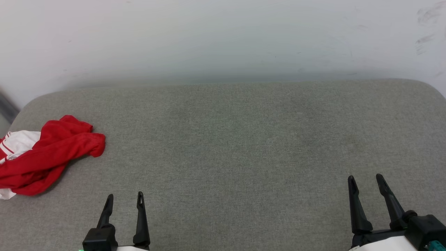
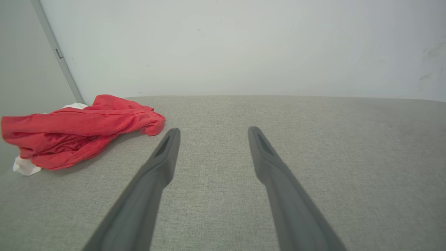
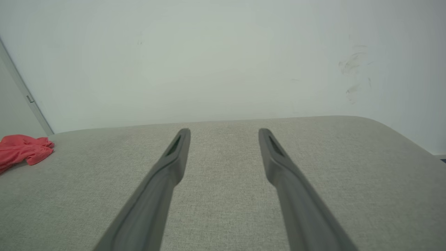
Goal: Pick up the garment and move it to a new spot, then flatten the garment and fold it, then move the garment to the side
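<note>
The wide grey fabric-covered surface (image 1: 244, 146) is mostly bare, so there is plenty of room to lay cloth out. The trouble lies at its left edge. There the garment (image 1: 45, 157) sits in a crumpled red heap, a white sleeve (image 1: 19, 143) tucked into it, and the head view cuts it off, so I cannot tell whether part of it hangs over the surface's left side. If it does, a careless tug toward that side could likely pull the whole heap off. Because the folds are bunched, a pinch may catch several layers at once, and the shirt would then come up twisted and be hard to flatten in the middle of the surface. The cover of the surface looks soft, so fingers driven too low could press into it or nip it along with the cloth. The left end effector (image 1: 125, 196) is over the surface's near-left part, released and carrying nothing, and is the closer one to the heap. The right end effector (image 1: 365, 177), also released with nothing between its fingers, is over the near-right part, so a two-armed lift would mean a long reach across.
</note>
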### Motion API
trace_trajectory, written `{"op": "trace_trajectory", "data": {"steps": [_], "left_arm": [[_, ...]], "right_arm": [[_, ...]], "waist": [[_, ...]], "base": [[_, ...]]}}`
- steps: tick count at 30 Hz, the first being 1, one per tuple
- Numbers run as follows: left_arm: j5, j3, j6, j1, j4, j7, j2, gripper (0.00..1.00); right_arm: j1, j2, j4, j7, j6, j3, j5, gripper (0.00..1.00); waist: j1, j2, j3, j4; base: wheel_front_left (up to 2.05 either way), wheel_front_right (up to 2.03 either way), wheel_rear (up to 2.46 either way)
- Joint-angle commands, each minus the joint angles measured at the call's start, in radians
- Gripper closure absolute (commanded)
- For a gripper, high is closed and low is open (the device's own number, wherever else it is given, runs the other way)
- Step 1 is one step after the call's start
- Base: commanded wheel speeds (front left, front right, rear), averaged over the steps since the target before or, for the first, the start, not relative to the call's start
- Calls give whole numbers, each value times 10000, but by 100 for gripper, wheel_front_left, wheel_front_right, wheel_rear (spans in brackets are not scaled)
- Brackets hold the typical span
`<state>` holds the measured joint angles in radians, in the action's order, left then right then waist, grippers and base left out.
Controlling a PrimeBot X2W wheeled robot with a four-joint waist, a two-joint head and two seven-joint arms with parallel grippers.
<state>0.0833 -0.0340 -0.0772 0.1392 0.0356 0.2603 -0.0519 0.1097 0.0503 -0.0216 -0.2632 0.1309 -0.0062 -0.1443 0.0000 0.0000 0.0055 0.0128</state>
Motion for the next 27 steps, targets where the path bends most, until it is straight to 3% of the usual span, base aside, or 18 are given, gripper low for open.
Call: {"op": "trace_trajectory", "data": {"steps": [1,20,27], "left_arm": [[52,3,42,40,31,76,20,0],[74,132,-90,-158,191,77,20,0],[292,312,-301,-177,152,58,19,0]], "right_arm": [[138,-2,-10,-25,-3,18,-60,0],[93,-2,193,-25,-3,8,145,0],[124,-2,333,-25,-3,105,227,0]], "waist": [[0,0,-2,-5],[0,0,61,208],[0,0,33,709]], "base": [[0,0,0],[0,0,0],[0,0,0]]}}
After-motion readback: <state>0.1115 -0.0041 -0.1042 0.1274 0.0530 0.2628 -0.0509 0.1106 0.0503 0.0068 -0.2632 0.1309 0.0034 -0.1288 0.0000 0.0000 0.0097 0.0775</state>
